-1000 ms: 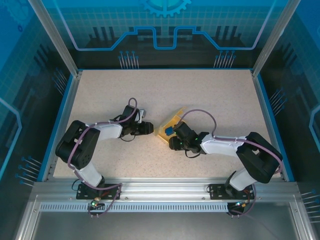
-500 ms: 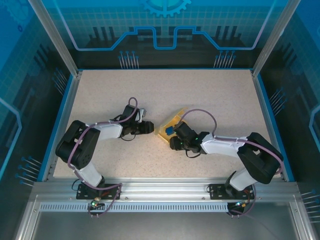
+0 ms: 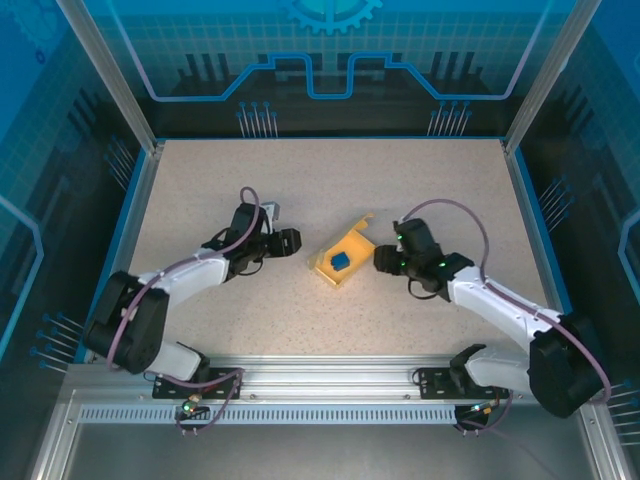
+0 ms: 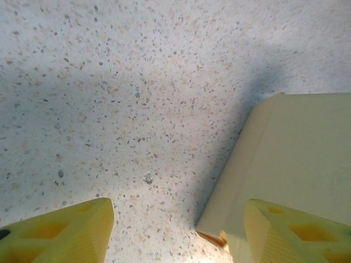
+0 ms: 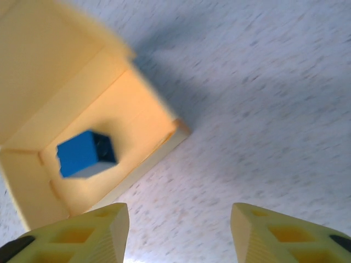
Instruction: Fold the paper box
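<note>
The left gripper (image 3: 296,241) hangs with its jaws spread and nothing between them. The paper box (image 3: 345,252) lies just ahead of it, off toward its right finger (image 4: 296,233) (a corner sits close beside it). Open-topped, with a small blue block (image 3: 341,261) inside, the box runs its long axis slantwise between the two grippers. The right gripper (image 3: 380,259), jaws likewise apart and empty, has it ahead and leftward, about equally near. The speckled tabletop (image 3: 200,180) looks flat and roomy.

A small blue block (image 3: 341,261) sits near the middle of the speckled beige bench (image 3: 420,180). A blue rim (image 3: 330,138) edges its far side, an aluminium rail (image 3: 330,376) its near side.
</note>
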Robot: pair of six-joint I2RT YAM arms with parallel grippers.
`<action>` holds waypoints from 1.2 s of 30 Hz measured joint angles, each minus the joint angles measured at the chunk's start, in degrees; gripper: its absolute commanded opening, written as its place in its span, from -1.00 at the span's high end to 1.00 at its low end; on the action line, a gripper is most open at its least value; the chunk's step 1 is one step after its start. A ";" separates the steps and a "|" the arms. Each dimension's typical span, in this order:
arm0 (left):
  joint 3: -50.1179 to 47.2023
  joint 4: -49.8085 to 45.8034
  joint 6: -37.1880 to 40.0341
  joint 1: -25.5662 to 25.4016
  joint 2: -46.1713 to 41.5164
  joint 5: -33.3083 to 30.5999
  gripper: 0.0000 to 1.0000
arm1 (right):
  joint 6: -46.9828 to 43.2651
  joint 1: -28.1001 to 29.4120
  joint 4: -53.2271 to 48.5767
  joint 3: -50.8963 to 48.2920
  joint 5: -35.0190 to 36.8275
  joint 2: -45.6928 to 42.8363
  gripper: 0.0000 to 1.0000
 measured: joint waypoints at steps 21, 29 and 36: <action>-3.72 -4.46 0.28 0.00 -11.30 -1.22 -0.35 | -5.81 -12.00 3.96 14.88 -21.62 29.03 0.40; -3.72 -6.95 1.38 0.00 -14.10 -1.20 -0.33 | -6.29 -11.34 4.63 14.23 -24.90 28.92 0.47; -4.28 -9.64 1.49 -0.09 -17.81 -1.11 -0.33 | -6.03 -9.40 5.70 10.49 -26.97 26.45 0.48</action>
